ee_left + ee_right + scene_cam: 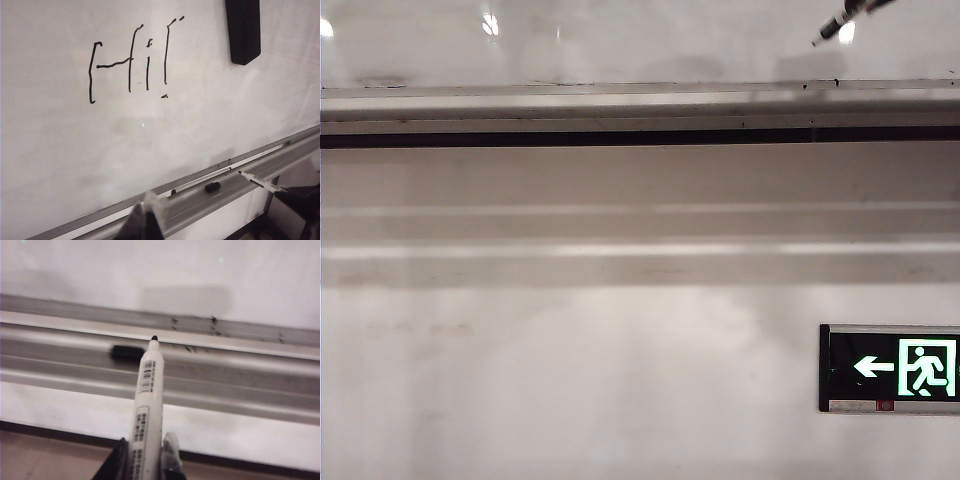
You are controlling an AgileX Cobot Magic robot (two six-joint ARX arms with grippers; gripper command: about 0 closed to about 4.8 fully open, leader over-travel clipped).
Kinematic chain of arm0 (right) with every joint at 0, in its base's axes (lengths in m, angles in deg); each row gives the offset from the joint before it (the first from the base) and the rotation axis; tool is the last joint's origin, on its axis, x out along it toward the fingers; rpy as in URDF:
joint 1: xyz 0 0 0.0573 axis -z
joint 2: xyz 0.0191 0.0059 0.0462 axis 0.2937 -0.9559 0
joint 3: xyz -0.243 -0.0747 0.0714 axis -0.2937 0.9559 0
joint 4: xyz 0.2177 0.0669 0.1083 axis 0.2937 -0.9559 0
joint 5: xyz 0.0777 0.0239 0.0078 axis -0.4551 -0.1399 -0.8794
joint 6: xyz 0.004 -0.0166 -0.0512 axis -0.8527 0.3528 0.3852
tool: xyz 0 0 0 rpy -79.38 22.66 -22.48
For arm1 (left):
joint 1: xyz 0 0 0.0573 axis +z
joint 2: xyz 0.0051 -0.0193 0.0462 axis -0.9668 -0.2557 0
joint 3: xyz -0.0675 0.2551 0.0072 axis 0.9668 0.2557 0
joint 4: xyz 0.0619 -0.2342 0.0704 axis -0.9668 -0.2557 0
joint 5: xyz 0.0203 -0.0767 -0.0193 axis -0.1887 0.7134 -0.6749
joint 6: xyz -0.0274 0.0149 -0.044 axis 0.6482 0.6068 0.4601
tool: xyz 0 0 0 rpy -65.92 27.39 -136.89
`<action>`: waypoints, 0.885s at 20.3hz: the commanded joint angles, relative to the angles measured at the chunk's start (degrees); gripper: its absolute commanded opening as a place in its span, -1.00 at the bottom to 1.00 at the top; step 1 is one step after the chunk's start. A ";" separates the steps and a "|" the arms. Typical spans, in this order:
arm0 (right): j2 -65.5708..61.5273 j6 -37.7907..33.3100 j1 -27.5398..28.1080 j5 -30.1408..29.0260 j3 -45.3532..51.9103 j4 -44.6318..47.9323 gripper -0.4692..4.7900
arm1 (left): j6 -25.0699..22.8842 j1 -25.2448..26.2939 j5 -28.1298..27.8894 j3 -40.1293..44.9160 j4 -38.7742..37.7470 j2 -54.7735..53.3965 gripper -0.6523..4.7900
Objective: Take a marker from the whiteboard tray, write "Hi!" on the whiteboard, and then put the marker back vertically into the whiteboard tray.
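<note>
The marker (145,405) is a white barrel with printed labels and a bare black tip. My right gripper (145,460) is shut on its rear end, with the tip close over the whiteboard tray (225,375). In the exterior view the marker (832,27) slants in from the top right above the tray (620,105). The whiteboard (75,150) carries a handwritten "Hi!" (132,62). My left gripper (147,220) hangs shut and empty near the tray (280,160), apart from the marker (260,181).
A loose black cap (127,352) lies on the tray just beside the marker's tip. A second pen (197,181) rests along the tray's back edge. A black eraser (243,30) sticks to the board. A green exit sign (890,368) hangs on the wall.
</note>
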 commanded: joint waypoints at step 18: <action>-10.88 2.91 8.96 -7.28 0.00 10.69 -0.83 | 0.00 0.00 -0.02 -0.15 0.79 0.02 -0.78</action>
